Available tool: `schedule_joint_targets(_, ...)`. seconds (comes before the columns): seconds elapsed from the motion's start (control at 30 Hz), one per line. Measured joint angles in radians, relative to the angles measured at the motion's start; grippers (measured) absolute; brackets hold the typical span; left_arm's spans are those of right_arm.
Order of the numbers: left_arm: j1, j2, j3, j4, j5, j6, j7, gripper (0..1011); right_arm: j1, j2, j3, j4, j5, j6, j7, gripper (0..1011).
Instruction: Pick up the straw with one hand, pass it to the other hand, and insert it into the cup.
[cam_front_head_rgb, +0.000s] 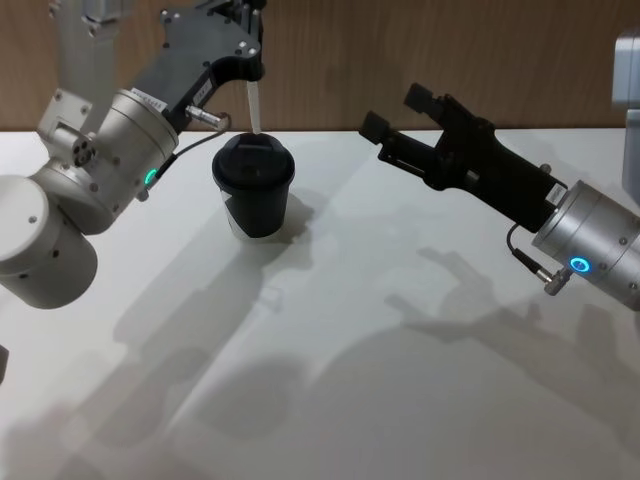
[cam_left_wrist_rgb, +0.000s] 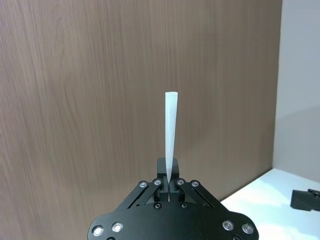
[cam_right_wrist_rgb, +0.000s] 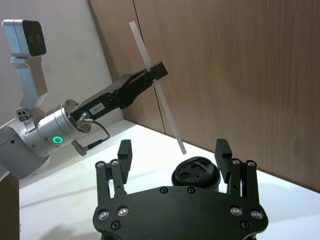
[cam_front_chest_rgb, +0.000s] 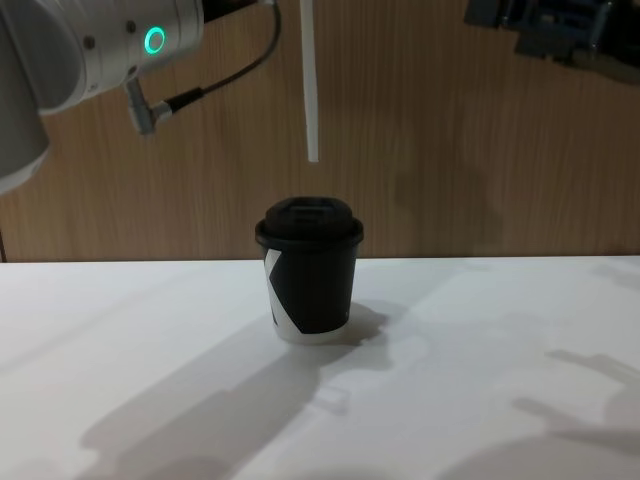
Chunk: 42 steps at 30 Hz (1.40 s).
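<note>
Our left gripper (cam_front_head_rgb: 255, 75) is clenched on the straw (cam_front_chest_rgb: 310, 90), whose tip hangs clear above the cup (cam_front_head_rgb: 254, 190) beneath it. We see our right gripper (cam_front_head_rgb: 395, 112) spread wide and empty, off to its side.

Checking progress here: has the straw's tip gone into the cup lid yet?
No, in the chest view the straw, pinched by the left gripper, hangs with its lower end in the air above the cup.

White label (cam_right_wrist_rgb: 97, 106) on left hand (cam_right_wrist_rgb: 156, 74): "184-7", barely legible.
</note>
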<state>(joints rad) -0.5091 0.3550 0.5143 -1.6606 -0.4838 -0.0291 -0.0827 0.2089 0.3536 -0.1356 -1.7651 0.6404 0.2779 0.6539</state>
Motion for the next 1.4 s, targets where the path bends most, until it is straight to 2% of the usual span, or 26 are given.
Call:
schedule_joint_targets(0.23,-0.003,0.009,0.005,-0.011,0.046,0.013,0.018,7,0.000,0.000,0.000,0.000,0.000,0.000,0.000,1001)
schedule_joint_targets(0.5,-0.001,0.011,0.005,-0.018,0.059,0.026,0.016,7,0.000,0.000,0.000,0.000,0.000,0.000,0.000,1001)
schedule_joint_targets(1.4,0.032,-0.010,-0.032,-0.009,-0.004,0.074,-0.029,7,0.000,0.000,0.000,0.000,0.000,0.000,0.000,1001)
